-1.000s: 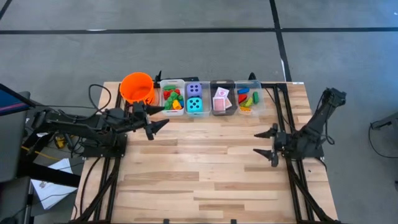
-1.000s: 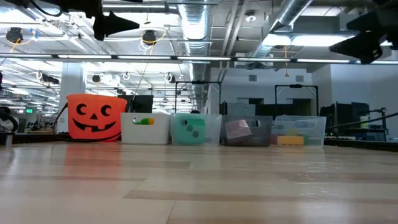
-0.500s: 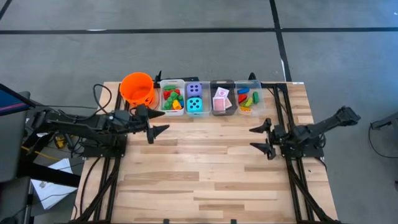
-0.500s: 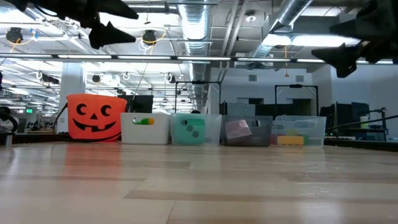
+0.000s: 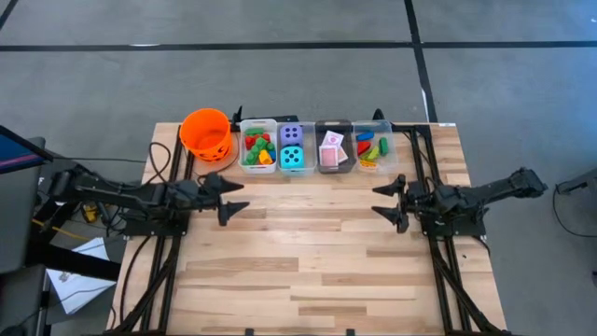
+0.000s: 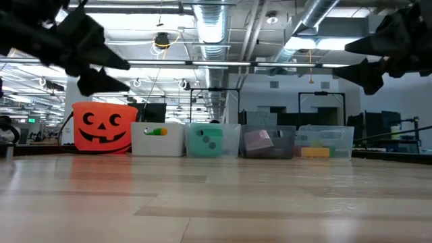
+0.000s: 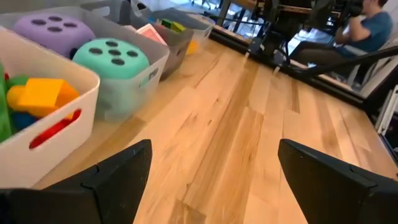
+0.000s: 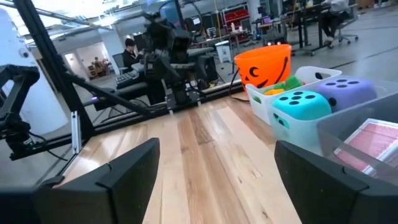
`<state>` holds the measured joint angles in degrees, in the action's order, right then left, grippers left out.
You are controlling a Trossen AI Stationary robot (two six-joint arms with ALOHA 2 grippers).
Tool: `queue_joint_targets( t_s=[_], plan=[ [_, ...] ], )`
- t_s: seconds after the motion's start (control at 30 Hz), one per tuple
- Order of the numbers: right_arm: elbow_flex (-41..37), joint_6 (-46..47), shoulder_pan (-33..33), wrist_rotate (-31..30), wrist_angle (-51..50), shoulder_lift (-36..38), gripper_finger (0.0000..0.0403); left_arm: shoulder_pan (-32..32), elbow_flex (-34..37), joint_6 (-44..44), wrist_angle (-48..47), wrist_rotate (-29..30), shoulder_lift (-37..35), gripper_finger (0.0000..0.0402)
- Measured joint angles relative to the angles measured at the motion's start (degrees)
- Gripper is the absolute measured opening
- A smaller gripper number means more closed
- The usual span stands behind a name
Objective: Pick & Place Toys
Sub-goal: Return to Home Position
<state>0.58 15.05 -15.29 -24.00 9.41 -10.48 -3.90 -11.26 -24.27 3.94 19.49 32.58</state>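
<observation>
The toys lie in a row of bins at the table's far edge. Coloured bricks [image 5: 258,149] fill a white bin. A purple die [image 5: 292,134] and a teal die [image 5: 293,157] share a clear bin. Pink-backed cards [image 5: 331,149] lie in a dark bin, and more bricks [image 5: 371,147] in a clear one. My left gripper [image 5: 241,196] hovers open above the bare table, just short of the white bin. My right gripper [image 5: 376,200] hovers open near the table's right side, facing left. Nothing is between the fingers of either, as both wrist views show for the left [image 7: 214,171] and the right [image 8: 217,171].
An orange pumpkin bucket [image 5: 206,133] stands left of the bins at the far left. The wooden table [image 5: 308,261] lies bare from the bins to its near edge. Beyond the table, people sit at desks in the room.
My left gripper has sunk and drawn back a little from the bins toward the table's near edge, staying open. My right arm has swung round, carrying its gripper a little toward the far edge and slightly down, with the fingers still apart.
</observation>
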Motion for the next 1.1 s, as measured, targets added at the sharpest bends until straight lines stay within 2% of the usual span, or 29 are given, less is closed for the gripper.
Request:
queue_joint_targets(
  t_s=[0.2,0.4,0.7,0.87,1.1],
  plan=[
    [0.0,0.6,1.5,0.0,0.0,0.0,0.0311,0.0,6.7,-0.1,4.6,0.0,-5.1,0.0342],
    [0.0,1.7,2.6,0.2,-0.5,0.0,0.0311,0.0,10.7,1.5,9.0,0.0,-6.8,0.0342],
    [0.0,2.0,2.7,1.6,-1.0,0.0,0.0311,0.0,10.9,2.6,10.6,0.0,-6.7,0.0342],
    [0.0,2.1,2.7,-0.4,-1.1,0.0,0.0311,0.0,10.9,2.6,10.8,0.0,-6.7,0.0342],
    [0.0,2.1,2.7,-0.5,-5.7,0.0,0.0311,0.0,10.9,1.4,10.8,0.0,-6.7,0.0342]
  ],
)
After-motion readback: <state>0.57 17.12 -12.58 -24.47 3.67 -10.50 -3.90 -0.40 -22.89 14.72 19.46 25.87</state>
